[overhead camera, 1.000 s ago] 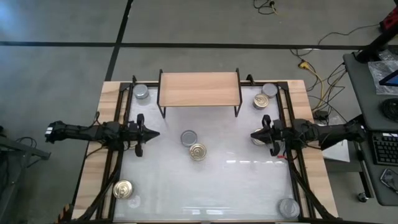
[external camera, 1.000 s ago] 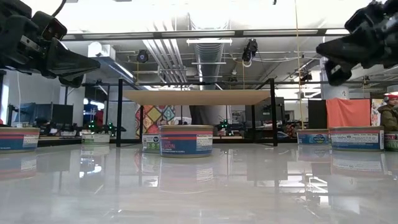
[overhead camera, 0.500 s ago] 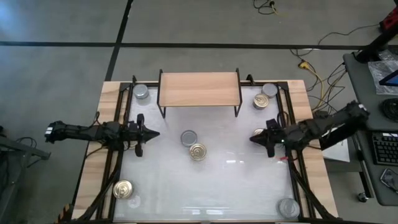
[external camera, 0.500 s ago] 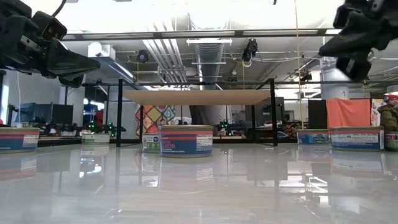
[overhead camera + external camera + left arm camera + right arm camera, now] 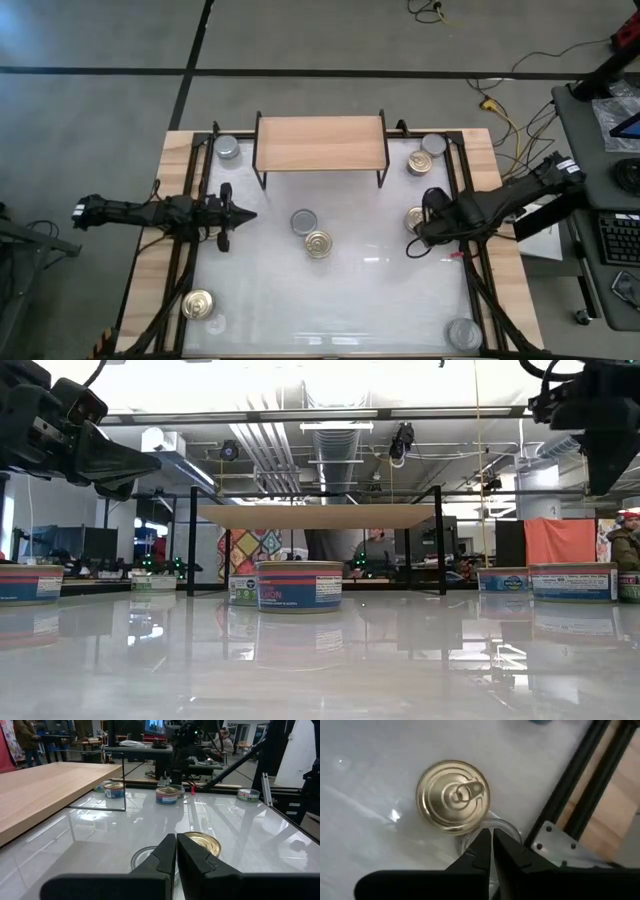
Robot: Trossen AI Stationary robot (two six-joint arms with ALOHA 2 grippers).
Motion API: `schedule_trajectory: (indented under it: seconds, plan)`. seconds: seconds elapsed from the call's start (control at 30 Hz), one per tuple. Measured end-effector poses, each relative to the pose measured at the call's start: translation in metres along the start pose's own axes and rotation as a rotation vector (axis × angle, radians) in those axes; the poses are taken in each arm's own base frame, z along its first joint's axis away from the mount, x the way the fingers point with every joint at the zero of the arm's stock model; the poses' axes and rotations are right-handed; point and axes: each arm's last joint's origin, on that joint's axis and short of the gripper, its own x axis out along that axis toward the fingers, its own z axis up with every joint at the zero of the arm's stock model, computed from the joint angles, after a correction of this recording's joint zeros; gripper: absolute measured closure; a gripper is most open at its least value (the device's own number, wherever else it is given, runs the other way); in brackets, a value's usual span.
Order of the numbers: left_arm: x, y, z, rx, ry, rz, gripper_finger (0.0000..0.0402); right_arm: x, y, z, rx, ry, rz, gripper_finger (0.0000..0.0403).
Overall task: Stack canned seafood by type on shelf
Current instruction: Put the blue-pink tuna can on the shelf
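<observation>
The shelf [image 5: 320,143], a light-wood board on black legs, stands at the table's far middle with nothing on it. Cans rest flat on the white tabletop: a silver one [image 5: 304,221] and a gold one [image 5: 318,243] at the centre, and a gold one [image 5: 452,796] near the right rail. My right gripper [image 5: 425,232] hangs shut above that gold can and points steeply down at it without touching; in its wrist view the fingertips [image 5: 491,834] sit just beside the lid. My left gripper [image 5: 245,214] waits shut and level at the left, aimed at the centre cans [image 5: 201,843].
More cans lie around the edges: silver far left [image 5: 228,148], gold near left [image 5: 198,304], a gold [image 5: 419,160] and a silver [image 5: 433,144] far right, and silver near right [image 5: 463,333]. Black rails [image 5: 590,780] run along both table sides.
My right gripper has sunk a little and tipped from level to pointing steeply down, turning about its own axis as it went. It now hangs over the gold can by the right rail and has stayed shut. No can has moved.
</observation>
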Motion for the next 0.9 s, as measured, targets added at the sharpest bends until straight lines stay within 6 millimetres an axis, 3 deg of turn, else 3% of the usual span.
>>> schedule_trajectory:
  seconds: [0.33, 0.73, 0.83, 0.9]
  plan:
    - [0.0, 0.0, 0.0, 0.0, 0.0, 0.0, 0.0401, 0.05, 0.035, -0.007, 0.101, -0.019, 0.101, 0.039]
    - [0.0, 0.0, 0.0, 0.0, 0.0, 0.0, 0.0401, 0.071, 0.058, -0.009, 0.0, 0.043, 0.022, 0.039]
    - [0.0, 0.0, 0.0, 0.043, 0.0, 0.001, 0.0401, 0.069, 0.068, -0.006, 0.016, 0.04, 0.096, 0.039]
    - [0.0, 0.0, 0.0, 0.106, -0.001, 0.0, 0.0401, 0.061, 0.082, -0.003, -0.003, 0.017, 0.237, 0.039]
